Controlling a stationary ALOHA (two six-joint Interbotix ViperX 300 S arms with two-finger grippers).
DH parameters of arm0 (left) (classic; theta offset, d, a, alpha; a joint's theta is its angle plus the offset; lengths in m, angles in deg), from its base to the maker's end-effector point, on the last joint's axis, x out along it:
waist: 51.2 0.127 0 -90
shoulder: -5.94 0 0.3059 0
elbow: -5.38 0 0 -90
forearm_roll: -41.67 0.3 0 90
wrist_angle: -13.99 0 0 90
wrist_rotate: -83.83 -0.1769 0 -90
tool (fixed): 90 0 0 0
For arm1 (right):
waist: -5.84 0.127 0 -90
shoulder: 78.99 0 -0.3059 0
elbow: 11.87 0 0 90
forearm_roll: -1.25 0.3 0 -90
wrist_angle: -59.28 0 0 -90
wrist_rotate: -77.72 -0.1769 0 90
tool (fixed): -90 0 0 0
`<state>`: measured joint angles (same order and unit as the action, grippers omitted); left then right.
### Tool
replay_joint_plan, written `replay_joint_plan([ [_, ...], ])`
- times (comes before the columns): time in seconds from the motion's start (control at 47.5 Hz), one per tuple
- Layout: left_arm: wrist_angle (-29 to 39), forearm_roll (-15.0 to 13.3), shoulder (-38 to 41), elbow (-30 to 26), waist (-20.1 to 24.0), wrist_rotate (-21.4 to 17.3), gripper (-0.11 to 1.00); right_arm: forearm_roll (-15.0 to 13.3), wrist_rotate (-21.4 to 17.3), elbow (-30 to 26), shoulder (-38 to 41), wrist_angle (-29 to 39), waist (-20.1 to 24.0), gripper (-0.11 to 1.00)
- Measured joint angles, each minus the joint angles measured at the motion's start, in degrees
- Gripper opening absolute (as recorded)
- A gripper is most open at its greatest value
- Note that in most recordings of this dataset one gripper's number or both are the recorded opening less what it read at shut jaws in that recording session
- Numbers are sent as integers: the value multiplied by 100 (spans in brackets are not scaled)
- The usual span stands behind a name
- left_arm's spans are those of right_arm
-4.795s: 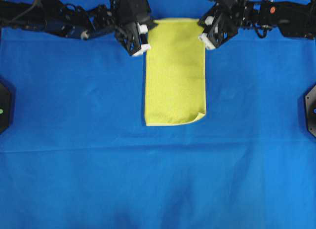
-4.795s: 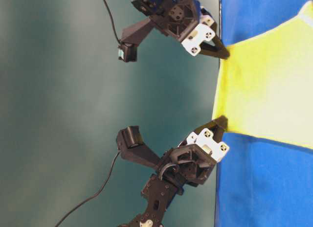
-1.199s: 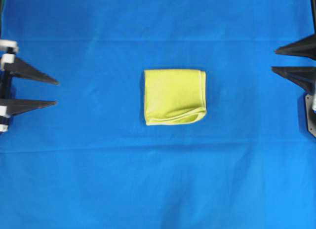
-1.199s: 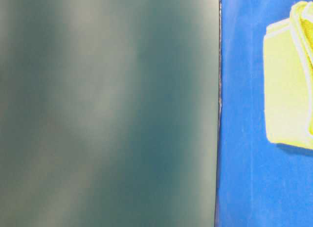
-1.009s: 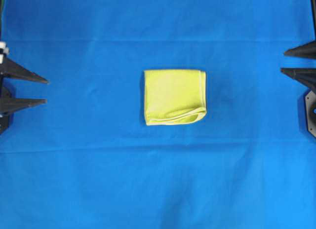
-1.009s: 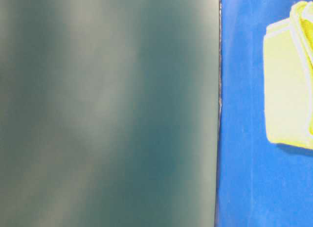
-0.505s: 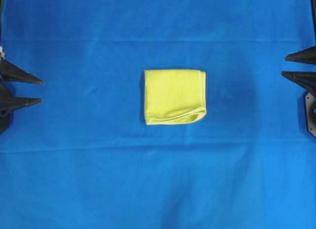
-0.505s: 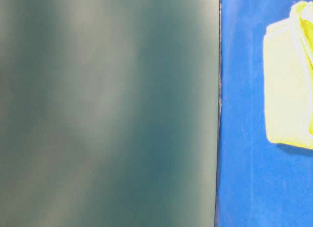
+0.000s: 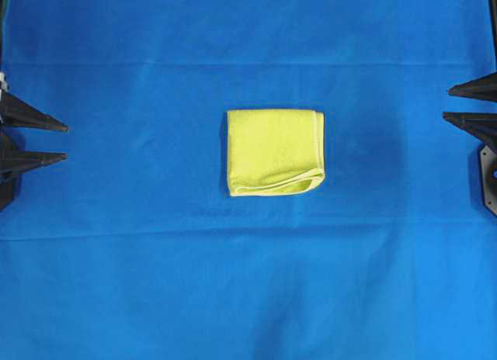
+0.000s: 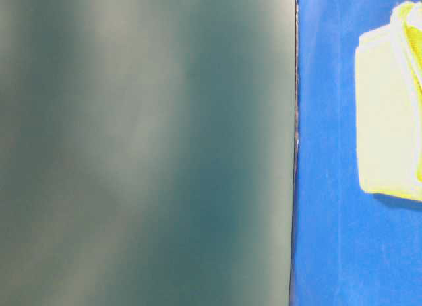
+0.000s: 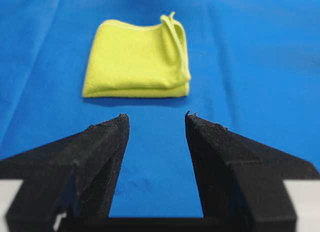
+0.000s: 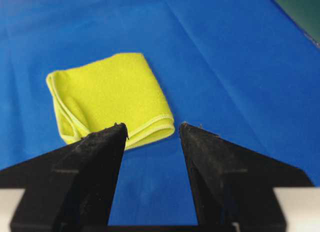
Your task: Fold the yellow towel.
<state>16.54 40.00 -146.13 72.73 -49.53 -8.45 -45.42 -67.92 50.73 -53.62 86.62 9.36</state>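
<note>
Nothing has moved since half a second ago: the left hand (image 9: 65, 142) and right hand (image 9: 446, 103) wait released at the edges. The yellow towel (image 9: 275, 152) lies folded square mid-worktop (image 9: 155, 282), one corner loose.

Creased blue cloth (image 9: 248, 282), blurred green backdrop (image 10: 145, 148)

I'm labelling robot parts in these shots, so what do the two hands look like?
Both look alike. The left hand and the right hand each have two matte black, wedge-shaped fingers that taper to blunt tips with a rough, grainy surface. White blocks sit at the fingers' outer bases. No cables or markings show.
</note>
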Motion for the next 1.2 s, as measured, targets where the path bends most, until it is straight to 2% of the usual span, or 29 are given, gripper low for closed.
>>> replay_joint_plan([
  [1.199, 9, 0, 0, 0, 0, 0, 47, 0, -9, 9, 97, 0, 0, 53],
])
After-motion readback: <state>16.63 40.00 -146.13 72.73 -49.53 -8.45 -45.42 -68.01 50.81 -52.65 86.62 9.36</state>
